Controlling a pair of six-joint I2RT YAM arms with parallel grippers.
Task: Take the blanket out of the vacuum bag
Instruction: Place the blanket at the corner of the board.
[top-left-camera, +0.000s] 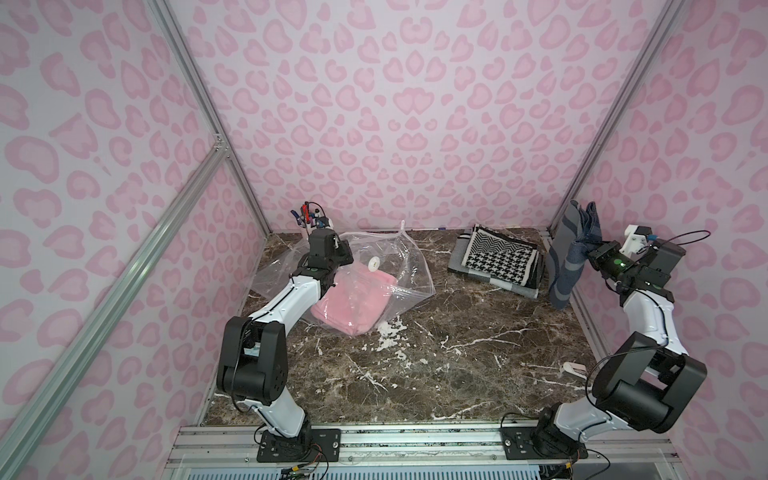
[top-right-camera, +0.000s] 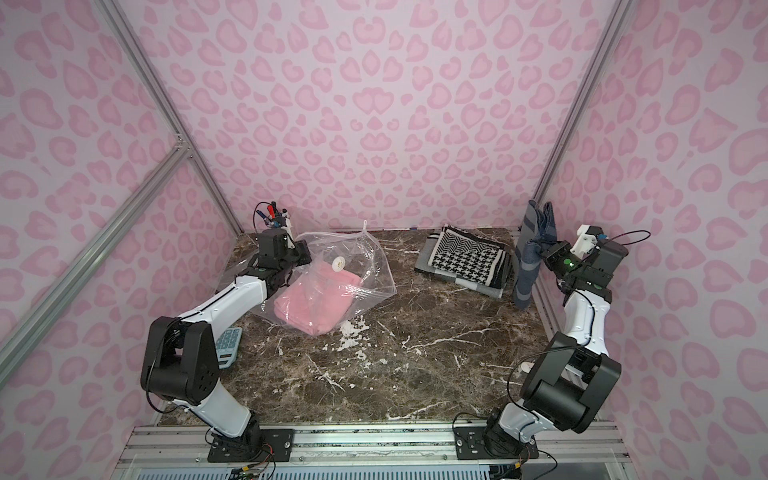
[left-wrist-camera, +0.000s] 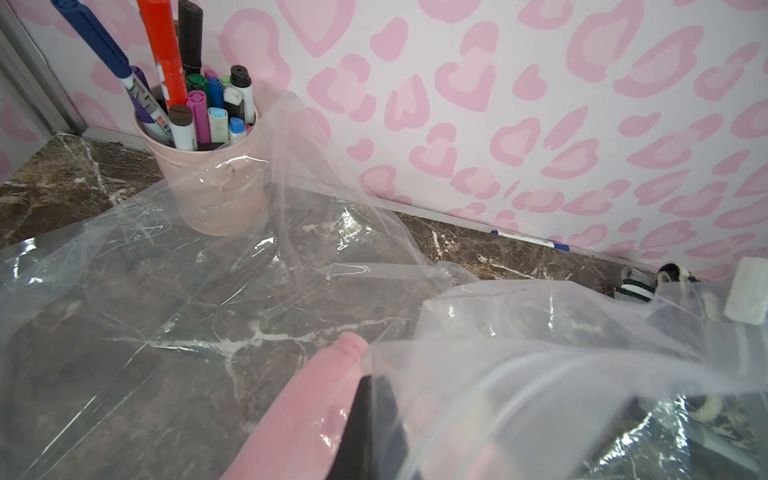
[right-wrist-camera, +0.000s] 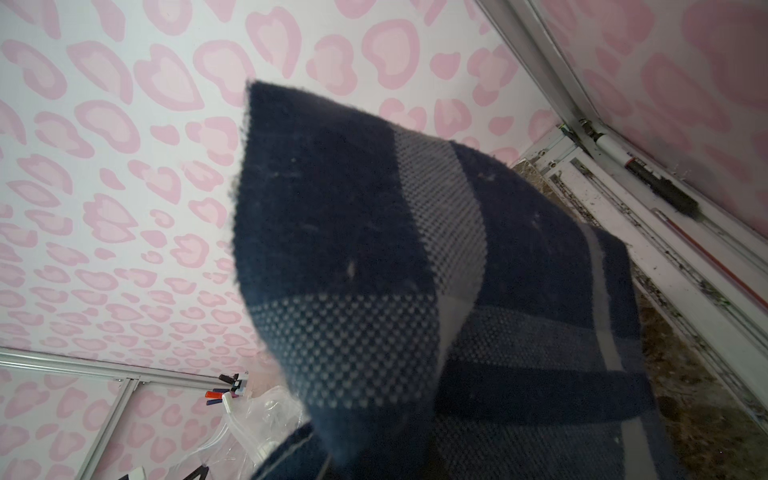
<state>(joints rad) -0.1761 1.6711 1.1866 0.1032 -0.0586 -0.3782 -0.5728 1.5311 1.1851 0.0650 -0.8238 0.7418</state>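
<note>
Pink blanket still lies in the bag, left gripper pressed shut at its mouth, while the right gripper, far from the bag, pinches a blue cloth.

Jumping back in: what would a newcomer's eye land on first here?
The pink blanket in the clear vacuum bag at the back left of the table, with the left gripper shut at its edge. Next, the navy plaid blanket dangling from the right gripper at far right, beside a folded black-and-white houndstooth blanket.
</note>
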